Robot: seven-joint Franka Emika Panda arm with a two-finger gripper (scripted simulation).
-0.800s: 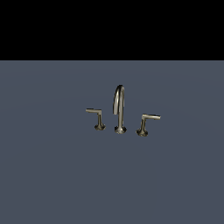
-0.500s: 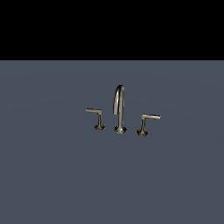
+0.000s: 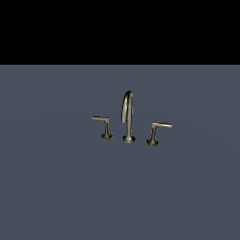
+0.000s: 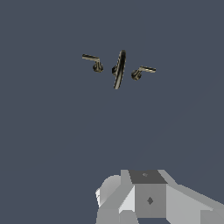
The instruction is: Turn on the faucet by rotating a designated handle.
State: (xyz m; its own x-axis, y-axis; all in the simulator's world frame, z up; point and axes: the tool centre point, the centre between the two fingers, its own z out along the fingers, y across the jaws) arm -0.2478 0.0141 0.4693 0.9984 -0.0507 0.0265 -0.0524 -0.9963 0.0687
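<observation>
The faucet stands on the grey floor with its arched spout [image 3: 127,117] in the middle. The handle [image 3: 104,125], with an upright stem and a thin dark arm, is on the exterior view's left of the spout. The slanted-stem handle with the brighter arm [image 3: 157,131] is on its right. The wrist view shows the spout [image 4: 119,69], the handle [image 4: 93,61] and the slanted-stem handle [image 4: 142,71] from above, far from the gripper. The gripper's grey fingers show at the bottom there. The arm does not show in the exterior view.
Flat grey floor [image 3: 56,187] lies all around the faucet. A black band [image 3: 120,28] fills the top of the exterior view.
</observation>
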